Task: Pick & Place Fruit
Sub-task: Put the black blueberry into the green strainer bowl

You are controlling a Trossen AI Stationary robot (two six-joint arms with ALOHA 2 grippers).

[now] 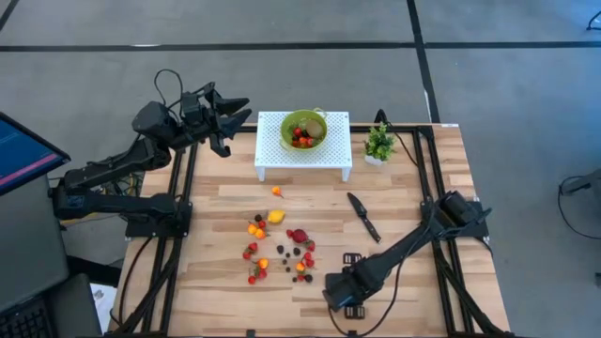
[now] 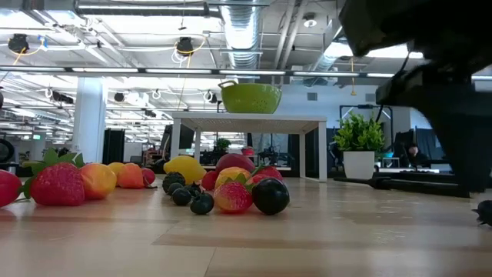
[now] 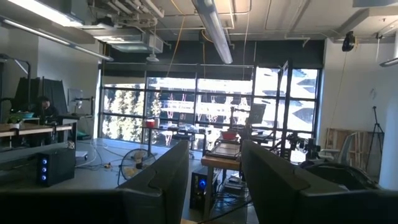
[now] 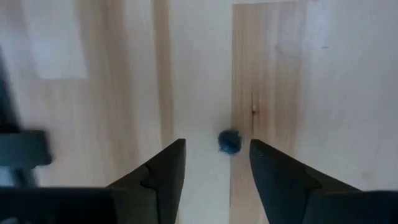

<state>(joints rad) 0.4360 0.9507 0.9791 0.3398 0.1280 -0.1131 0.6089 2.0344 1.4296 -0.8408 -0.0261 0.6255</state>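
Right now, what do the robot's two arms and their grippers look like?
Both are dark, jointed arms with black cables. The left arm carries looping cables near its wrist; the left gripper has two tapered black fingers. The right arm ends in a boxy black wrist; the right gripper has matching wedge-shaped fingers.

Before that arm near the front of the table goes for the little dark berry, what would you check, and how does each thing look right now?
1. Right gripper fingers apart: ok, a clear gap shows.
2. Dark berry lined up with the gap: ok, it lies on the table just ahead of the fingertips, slightly toward one finger.
3. Berry free of neighbours: ok, only bare wood around it.
4. Green bowl ready on the white stand: ok, fruit already inside, room left.
5. Left gripper out of the way: ok, raised beside the stand's corner.
6. Whether the berry will roll when touched: cannot tell.
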